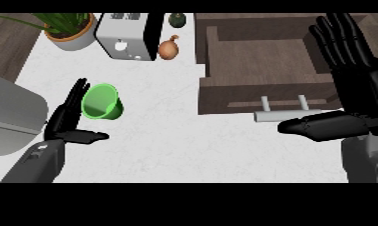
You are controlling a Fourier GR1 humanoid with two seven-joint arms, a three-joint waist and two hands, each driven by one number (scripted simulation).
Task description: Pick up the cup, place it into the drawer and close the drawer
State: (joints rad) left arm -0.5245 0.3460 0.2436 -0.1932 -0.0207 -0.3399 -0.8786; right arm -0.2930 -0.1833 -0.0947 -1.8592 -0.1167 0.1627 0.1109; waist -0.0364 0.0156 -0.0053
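Two grey arms come up from the bottom edge. At the left, the left hand (65,120) is open, fingers straight and pointing up, thumb sticking out to the side. It holds nothing.

Just beside those fingers, on their right, is the cup (101,102). It is green and stands upright on the white counter (162,135), with its mouth facing up toward us. I cannot tell if the fingers touch it yet.

At the right, the right hand (336,77) is open too. Its fingers are straight and reach up along the right side of the drawer (262,65). Its thumb points left, close to the handle (284,115). It holds nothing.

That drawer is pulled out and brown inside, with nothing in it that I can see.

Farther back stand a toaster (127,36), an onion (169,49) and a plant (70,29) in a pot.

I think the step now is grabbing the cup. To do it well, the left hand should slide right so the cup sits between thumb and fingers, then curl round it. Since it is standing upright, a push could tip it over, so go slow. After that, 2 steps are left: drop it in, then push the handle.
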